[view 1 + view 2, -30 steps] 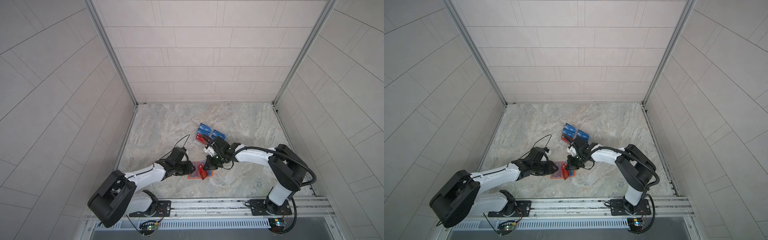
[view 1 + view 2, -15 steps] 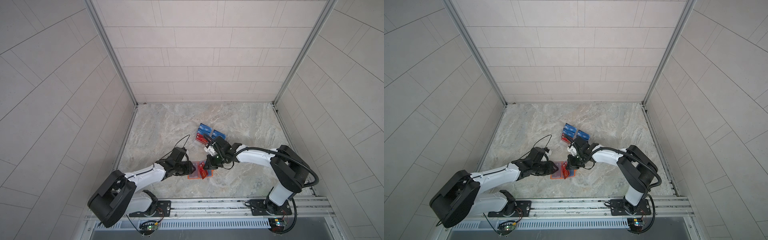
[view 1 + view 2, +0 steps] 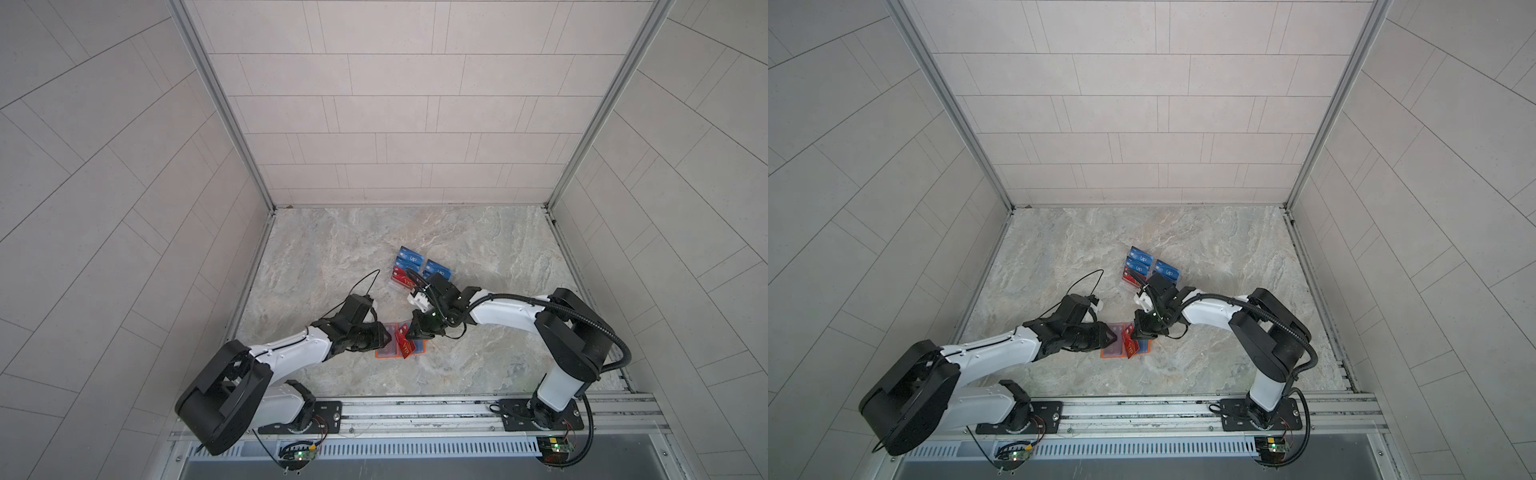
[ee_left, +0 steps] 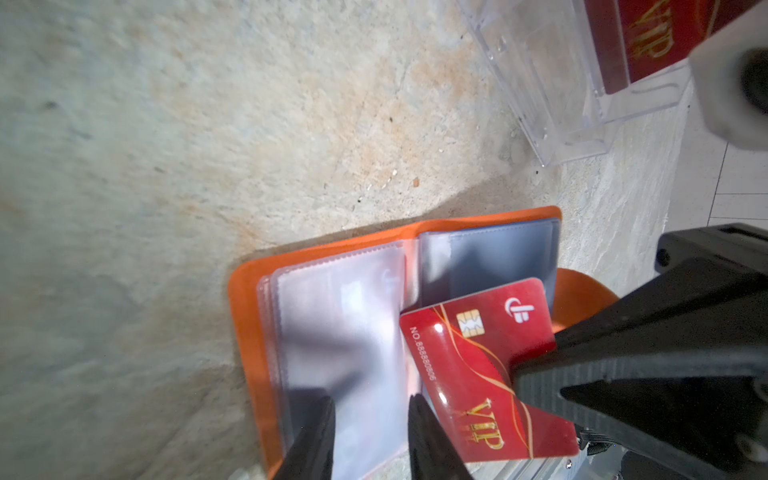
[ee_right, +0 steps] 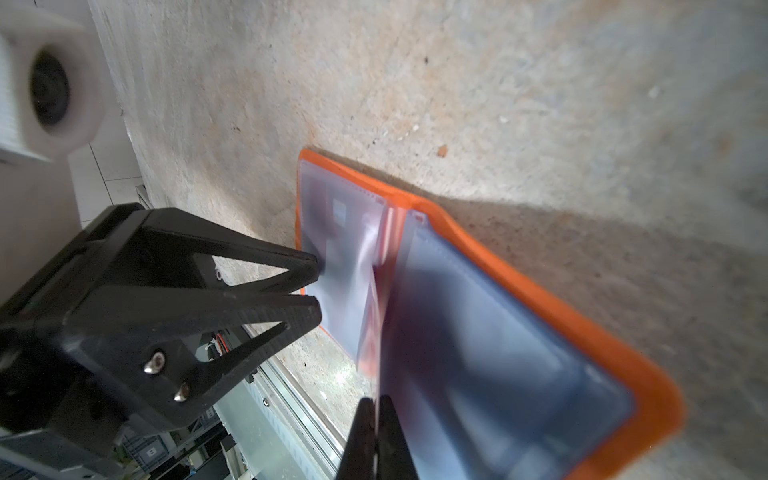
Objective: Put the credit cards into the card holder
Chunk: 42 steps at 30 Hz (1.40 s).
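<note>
The card holder point(image 3: 420, 350) point(image 3: 1145, 348) lies open on the marble floor, orange with clear sleeves point(image 4: 340, 324) point(image 5: 540, 299). My left gripper point(image 3: 388, 338) point(image 3: 1115, 336) point(image 4: 372, 405) is open, and its tips rest on the holder's left page point(image 5: 332, 232). My right gripper point(image 3: 410, 332) point(image 3: 1134, 332) point(image 5: 376, 405) is shut on a red credit card point(image 3: 404, 345) point(image 3: 1130, 348) point(image 4: 465, 353) with gold "VIP" lettering. It holds the card tilted over the holder's middle fold. In the right wrist view the card shows edge-on and blurred.
A clear acrylic rack point(image 3: 409, 270) point(image 3: 1142, 266) point(image 4: 561, 83) stands behind the grippers. It holds blue cards point(image 3: 410, 259) and a red card point(image 3: 400, 277) point(image 4: 665, 37). The tiled walls close in the floor on three sides, and the metal base rail point(image 3: 415, 411) runs along the front.
</note>
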Each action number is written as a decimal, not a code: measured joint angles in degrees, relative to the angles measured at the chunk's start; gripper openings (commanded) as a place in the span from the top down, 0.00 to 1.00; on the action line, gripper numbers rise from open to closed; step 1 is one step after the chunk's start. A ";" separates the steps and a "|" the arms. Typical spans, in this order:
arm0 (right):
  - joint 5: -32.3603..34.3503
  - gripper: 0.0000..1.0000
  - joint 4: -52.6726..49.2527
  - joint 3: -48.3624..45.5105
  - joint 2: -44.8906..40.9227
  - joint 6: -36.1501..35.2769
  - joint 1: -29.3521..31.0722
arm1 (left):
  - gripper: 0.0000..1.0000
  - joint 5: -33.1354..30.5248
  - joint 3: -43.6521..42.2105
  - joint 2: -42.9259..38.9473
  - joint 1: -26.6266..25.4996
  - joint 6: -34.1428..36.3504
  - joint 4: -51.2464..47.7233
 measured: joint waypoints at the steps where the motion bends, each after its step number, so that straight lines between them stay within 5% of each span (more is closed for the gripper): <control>1: 0.02 1.00 0.04 0.00 0.00 0.09 0.00 | 0.65 0.00 0.00 0.00 0.00 0.00 0.00; 42: 0.63 1.00 -0.46 -1.07 -1.07 2.43 0.44 | 0.64 0.11 0.00 -0.02 0.00 0.15 0.00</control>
